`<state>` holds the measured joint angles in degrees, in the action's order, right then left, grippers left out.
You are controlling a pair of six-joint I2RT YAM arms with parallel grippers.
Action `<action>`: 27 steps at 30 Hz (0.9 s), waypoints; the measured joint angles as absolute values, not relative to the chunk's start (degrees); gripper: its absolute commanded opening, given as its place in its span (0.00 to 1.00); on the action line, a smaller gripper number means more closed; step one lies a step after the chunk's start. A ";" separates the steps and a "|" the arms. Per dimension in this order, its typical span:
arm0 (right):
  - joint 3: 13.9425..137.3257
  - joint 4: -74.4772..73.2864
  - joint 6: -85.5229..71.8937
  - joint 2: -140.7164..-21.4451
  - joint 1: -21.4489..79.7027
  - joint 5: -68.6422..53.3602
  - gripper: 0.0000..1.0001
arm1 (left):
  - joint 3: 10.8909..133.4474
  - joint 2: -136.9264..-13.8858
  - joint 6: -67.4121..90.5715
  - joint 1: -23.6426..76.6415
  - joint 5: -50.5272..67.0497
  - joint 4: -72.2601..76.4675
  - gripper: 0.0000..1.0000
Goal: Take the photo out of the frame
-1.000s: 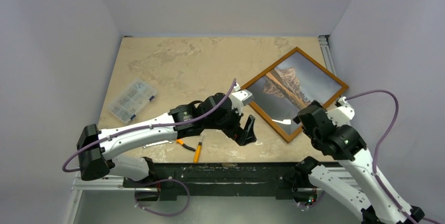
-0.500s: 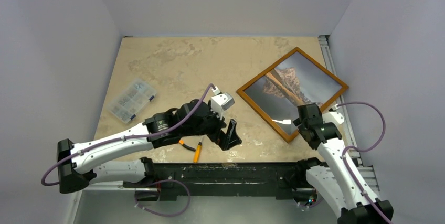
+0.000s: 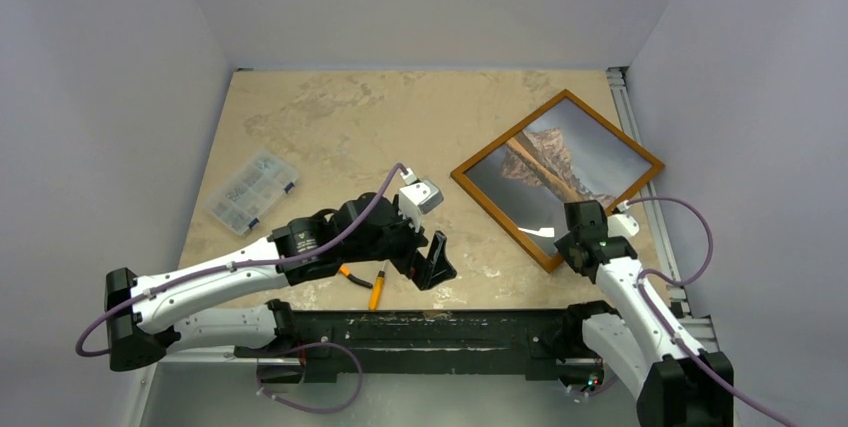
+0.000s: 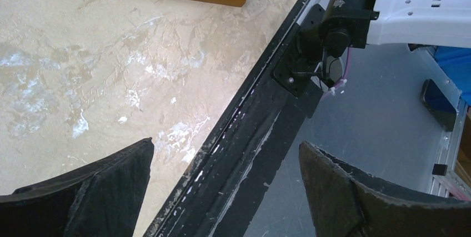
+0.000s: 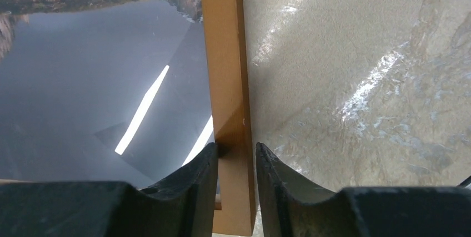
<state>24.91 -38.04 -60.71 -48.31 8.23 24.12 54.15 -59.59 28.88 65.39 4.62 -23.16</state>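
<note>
On the table point(image 3: 340, 127), right side, the frame point(image 3: 500, 221) lies flat and cornerwise, the photo point(image 3: 560, 162) inside, face up. It looks light, thin and stiff with a glary, probably slick face, so grip the moulding. The right gripper point(image 5: 236, 151) is clamped across the moulding near its near corner. The left gripper point(image 4: 225, 145) is spread wide and empty.

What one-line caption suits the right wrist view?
Right gripper clamping the frame, photo on one side, table on the other.
</note>
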 measured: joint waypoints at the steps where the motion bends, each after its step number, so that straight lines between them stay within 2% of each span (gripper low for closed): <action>1: 24.64 -37.34 -60.55 -48.60 7.92 23.73 0.25 | 54.00 -59.61 28.91 65.39 4.73 -23.18 1.00; 5: 24.10 -35.53 -60.29 -49.15 7.33 22.76 0.23 | 53.67 -59.77 28.88 65.39 5.02 -23.18 1.00; 9: 23.92 -34.83 -60.36 -49.56 6.98 22.41 0.30 | 53.65 -60.01 28.88 65.39 5.37 -23.18 1.00; 16: 22.68 -31.90 -60.60 -51.33 6.68 21.41 0.34 | 53.65 -61.65 28.86 65.39 6.15 -23.11 1.00; 17: 22.68 -31.64 -60.58 -51.33 6.68 21.41 0.32 | 53.65 -61.80 28.88 65.39 6.26 -23.11 1.00; 20: 22.68 -31.64 -60.42 -51.40 6.68 21.52 0.13 | 53.65 -61.98 28.86 65.39 6.81 -23.00 1.00; 23: 22.68 -31.81 -59.99 -51.37 6.70 21.50 0.00 | 53.65 -62.04 28.86 65.39 7.11 -22.68 0.99; 27: 22.74 -31.59 -59.29 -51.22 6.70 21.19 0.00 | 53.65 -62.70 28.88 65.39 7.38 -22.04 0.99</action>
<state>22.74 -31.59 -59.29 -51.22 6.70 21.19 53.65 -62.70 28.88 65.39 7.38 -22.04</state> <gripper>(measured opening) 0.158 0.995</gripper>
